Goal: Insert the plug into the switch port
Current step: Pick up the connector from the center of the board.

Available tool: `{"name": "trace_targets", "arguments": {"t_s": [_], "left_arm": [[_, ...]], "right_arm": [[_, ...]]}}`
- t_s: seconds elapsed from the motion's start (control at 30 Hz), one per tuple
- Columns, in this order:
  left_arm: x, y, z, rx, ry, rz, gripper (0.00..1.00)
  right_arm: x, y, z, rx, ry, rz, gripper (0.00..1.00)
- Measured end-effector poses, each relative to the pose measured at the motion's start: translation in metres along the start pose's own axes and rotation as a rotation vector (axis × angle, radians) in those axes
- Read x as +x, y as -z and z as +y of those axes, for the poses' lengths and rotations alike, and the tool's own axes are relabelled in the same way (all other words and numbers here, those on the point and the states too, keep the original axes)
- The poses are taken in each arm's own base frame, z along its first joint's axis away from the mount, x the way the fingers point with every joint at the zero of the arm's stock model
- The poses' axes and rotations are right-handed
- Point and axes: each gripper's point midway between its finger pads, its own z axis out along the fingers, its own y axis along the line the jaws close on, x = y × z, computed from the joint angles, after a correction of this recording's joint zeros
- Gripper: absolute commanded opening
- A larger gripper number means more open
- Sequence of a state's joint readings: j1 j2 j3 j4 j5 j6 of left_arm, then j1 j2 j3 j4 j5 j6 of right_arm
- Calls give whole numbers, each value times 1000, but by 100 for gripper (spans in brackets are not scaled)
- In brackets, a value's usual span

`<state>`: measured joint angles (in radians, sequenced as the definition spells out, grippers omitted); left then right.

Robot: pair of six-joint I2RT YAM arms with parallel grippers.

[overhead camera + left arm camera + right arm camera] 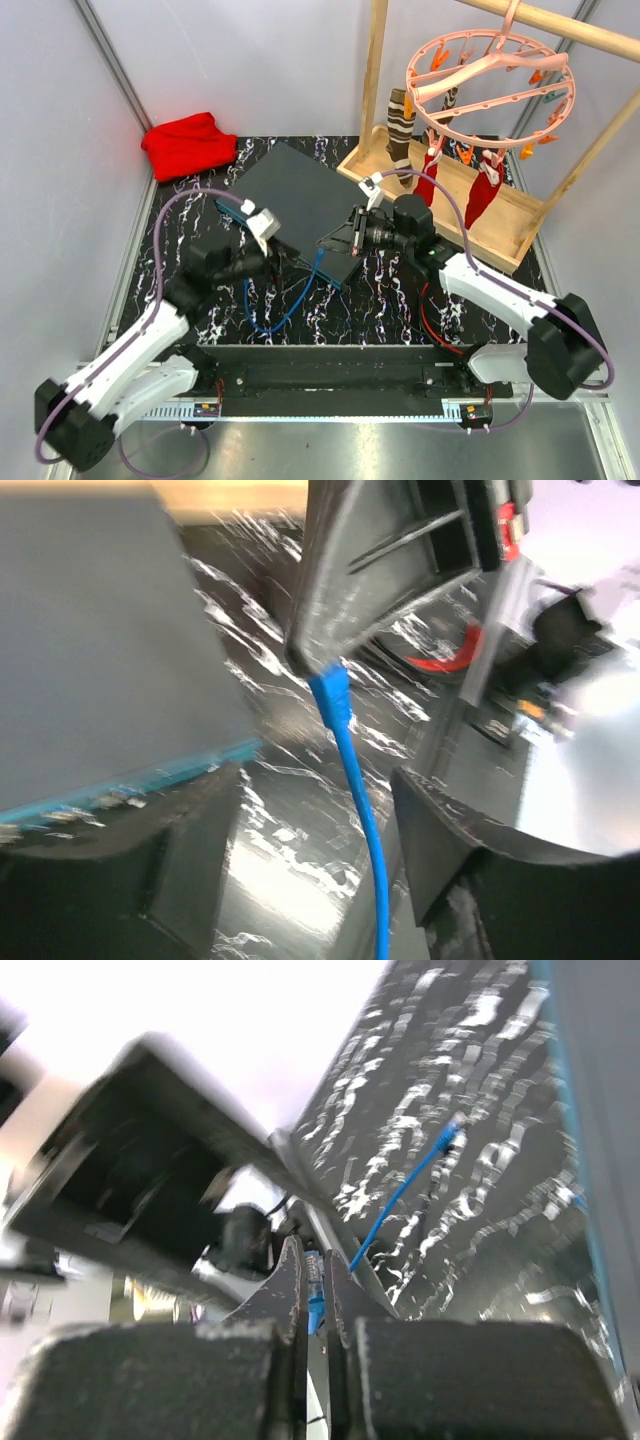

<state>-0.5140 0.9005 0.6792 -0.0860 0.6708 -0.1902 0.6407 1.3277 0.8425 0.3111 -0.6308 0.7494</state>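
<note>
Right gripper pinched shut on the small blue plug, whose thin blue cable trails between the left gripper and its spread, ungripping jaws; flat dark grey switch lies alongside, teal socket edge just beside the plug, right arm nearer.

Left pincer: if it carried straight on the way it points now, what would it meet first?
Probably the blue cable running between its open fingers, then the right pincer shut on the plug; depth is unclear. The switch lies off to one side.
</note>
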Motion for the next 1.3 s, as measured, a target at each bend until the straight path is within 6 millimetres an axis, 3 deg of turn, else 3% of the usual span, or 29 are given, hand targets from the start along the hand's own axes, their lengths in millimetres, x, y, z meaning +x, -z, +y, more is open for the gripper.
{"name": "trace_targets", "arguments": {"t_s": [0.2,0.4,0.57,0.73,0.9,1.13,1.3], "left_arm": [[-12,11,-5,-160,-199,-207,72],[-4,-15,11,-282,-235,-203,70],[9,-40,14,-324,-250,-147,59],[4,-51,12,-332,-250,-164,35],[-1,-56,10,-330,-247,-185,33],[7,-66,10,-327,-240,-160,39],[9,-65,15,-362,-226,-157,32]], "right_arm": [[-4,15,-15,179,-128,-58,0],[3,21,-38,311,-214,-68,0],[7,23,-47,366,-242,-76,0],[6,23,-50,388,-251,-93,0],[4,23,-52,401,-256,-108,0],[2,23,-53,412,-261,-123,0],[2,23,-53,414,-263,-125,0]]}}
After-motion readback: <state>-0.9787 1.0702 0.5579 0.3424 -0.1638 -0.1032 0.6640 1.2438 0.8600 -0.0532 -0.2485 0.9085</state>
